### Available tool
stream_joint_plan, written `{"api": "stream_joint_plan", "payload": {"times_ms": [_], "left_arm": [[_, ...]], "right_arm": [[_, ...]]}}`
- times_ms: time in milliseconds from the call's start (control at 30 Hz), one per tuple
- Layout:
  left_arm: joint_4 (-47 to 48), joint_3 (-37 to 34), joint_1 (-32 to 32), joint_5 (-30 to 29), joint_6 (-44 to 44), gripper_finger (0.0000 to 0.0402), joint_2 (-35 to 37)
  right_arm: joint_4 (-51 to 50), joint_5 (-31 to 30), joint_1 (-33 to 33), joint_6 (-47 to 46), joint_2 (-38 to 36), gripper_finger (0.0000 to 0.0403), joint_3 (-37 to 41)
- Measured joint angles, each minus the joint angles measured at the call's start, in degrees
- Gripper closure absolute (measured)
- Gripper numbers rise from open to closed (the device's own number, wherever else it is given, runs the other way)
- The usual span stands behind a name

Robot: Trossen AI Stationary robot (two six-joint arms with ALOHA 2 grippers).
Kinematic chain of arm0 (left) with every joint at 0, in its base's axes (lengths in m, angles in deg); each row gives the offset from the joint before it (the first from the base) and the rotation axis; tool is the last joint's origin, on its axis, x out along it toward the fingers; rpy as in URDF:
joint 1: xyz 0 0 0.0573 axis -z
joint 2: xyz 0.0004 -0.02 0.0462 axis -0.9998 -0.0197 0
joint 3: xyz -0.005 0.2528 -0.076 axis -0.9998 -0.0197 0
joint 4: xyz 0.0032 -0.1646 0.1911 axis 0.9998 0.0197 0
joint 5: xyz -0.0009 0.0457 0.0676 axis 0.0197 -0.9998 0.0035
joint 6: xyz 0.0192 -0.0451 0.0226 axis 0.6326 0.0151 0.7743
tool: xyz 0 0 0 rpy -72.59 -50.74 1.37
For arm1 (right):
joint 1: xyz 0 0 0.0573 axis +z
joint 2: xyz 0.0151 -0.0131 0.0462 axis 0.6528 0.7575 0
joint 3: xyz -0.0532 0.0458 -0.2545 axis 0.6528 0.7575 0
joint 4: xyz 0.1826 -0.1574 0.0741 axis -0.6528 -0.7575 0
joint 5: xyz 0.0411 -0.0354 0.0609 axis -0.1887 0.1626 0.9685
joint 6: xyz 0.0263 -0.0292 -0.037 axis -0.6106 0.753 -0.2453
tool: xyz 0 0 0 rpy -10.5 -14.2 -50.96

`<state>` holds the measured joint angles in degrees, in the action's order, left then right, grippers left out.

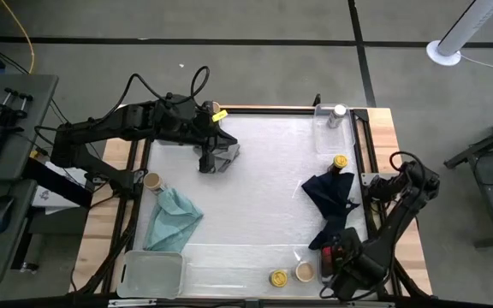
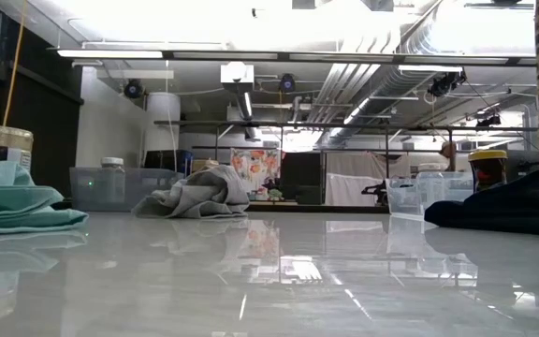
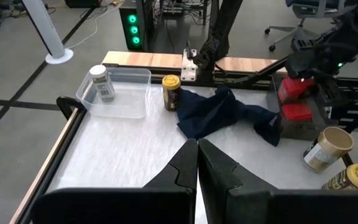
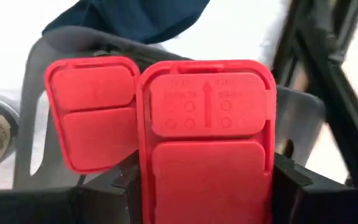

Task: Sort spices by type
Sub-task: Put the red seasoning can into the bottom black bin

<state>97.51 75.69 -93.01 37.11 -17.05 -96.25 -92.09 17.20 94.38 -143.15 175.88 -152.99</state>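
My left gripper [image 1: 205, 164] hangs shut over the grey cloth [image 1: 222, 156] at the far left of the table. Its wrist view shows the fingers [image 3: 197, 165] closed with nothing between them, and they do not touch the cloth. My right gripper [image 1: 341, 254] is at the near right corner, shut on a red tin [image 4: 207, 124]. A second red tin [image 4: 92, 112] stands right beside that one. Round jars stand apart on the table: a tan-lidded one [image 1: 152, 180] by the teal cloth [image 1: 174, 218], and a yellow-lidded one [image 1: 340, 161] by the navy cloth [image 1: 332, 201]. My right gripper pinches the red tin between its two fingers, one finger [image 4: 291, 183] on each broad side of the tin's top end [image 4: 253, 155]. It comes from above, pointing down at the flip lid. Whether the tin's base stands on anything is hidden by the tin itself.
A white-lidded jar [image 1: 339, 113] stands in a clear tray [image 1: 322, 137] at the far right corner. Another clear tray [image 1: 152, 274] lies at the near left. A yellow-lidded jar [image 1: 278, 278] and a tan-lidded jar [image 1: 305, 272] stand at the near edge beside my right gripper. The table's middle is bare.
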Motion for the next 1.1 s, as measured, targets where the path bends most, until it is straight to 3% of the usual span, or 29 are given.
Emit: {"api": "stream_joint_plan", "payload": {"times_ms": [133,533,1100], "left_arm": [[0.0,0.0,0.0,0.0,0.0,0.0401,0.0],[-0.4,0.0,0.0,0.0,0.0,0.0402,0.0],[-0.7,0.0,0.0,-0.2,0.5,0.0401,0.0]], "right_arm": [[6.2,0.5,-0.1,0.4,-0.2,0.0203,4.5],[12.0,-2.8,-0.7,2.2,0.2,0.0194,9.2],[10.5,-4.6,-0.8,3.1,-2.5,0.0168,9.2]]}}
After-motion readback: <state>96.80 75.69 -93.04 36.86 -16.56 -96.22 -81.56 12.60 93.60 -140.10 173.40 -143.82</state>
